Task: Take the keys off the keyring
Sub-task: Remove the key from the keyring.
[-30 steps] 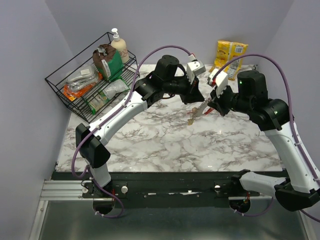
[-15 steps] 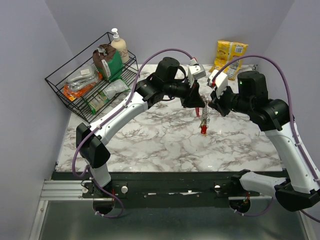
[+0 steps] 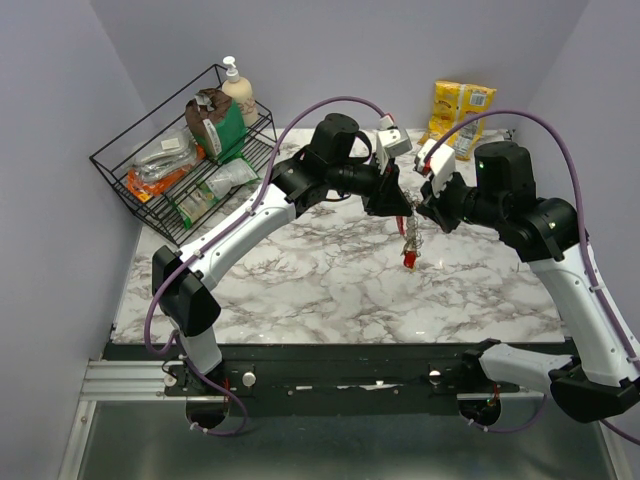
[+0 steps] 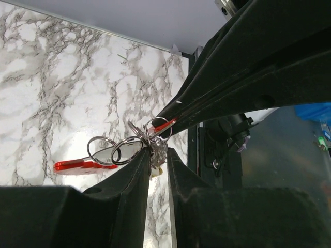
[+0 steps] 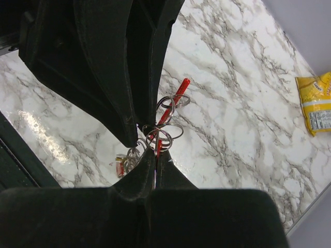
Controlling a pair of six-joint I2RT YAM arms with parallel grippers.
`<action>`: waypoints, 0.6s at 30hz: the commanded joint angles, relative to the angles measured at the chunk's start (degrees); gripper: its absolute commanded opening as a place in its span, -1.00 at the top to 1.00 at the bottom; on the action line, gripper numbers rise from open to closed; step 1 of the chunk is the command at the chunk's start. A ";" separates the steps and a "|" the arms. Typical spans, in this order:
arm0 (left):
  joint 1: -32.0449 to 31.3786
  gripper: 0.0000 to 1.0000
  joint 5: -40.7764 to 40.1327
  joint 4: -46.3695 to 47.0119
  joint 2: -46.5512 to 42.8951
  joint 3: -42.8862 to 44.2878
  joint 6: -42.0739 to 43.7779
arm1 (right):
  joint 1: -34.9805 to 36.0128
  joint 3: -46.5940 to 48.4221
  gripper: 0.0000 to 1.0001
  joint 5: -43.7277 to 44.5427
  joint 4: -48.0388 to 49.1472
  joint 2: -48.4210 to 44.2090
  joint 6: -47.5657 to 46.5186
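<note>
Right wrist view: my right gripper (image 5: 155,155) is clenched on the keyring (image 5: 174,98), held mid-air over the marble table (image 5: 232,103); my left gripper (image 4: 159,159) is slightly parted, grip unclear; the keys (image 5: 125,161) dangle, probably light, stiff and slippery; I'd pinch one flat head.

My left gripper (image 3: 401,207) and right gripper (image 3: 419,213) meet over the table (image 3: 300,290), keyring (image 5: 158,135) and keys (image 3: 409,256) hanging beneath; rack (image 3: 130,176) stands far left, packet (image 3: 460,105) far right.
</note>
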 commanded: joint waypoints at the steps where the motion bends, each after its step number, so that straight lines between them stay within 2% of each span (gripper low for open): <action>1: 0.00 0.42 3.20 2.48 -0.91 1.13 -2.03 | 0.31 -0.05 0.97 -1.29 0.68 0.07 0.30; 10: -0.09 0.41 2.94 3.10 -0.21 1.22 -2.74 | 0.31 -0.57 0.97 -2.08 0.68 -0.19 0.30; 14: -0.09 0.23 2.06 3.01 0.06 1.22 -2.56 | 0.31 -0.92 0.97 -2.34 0.41 -0.37 0.04; 18: -0.09 0.19 1.19 3.01 0.15 1.21 -2.38 | 0.23 -0.84 0.97 -2.61 0.33 -0.46 0.12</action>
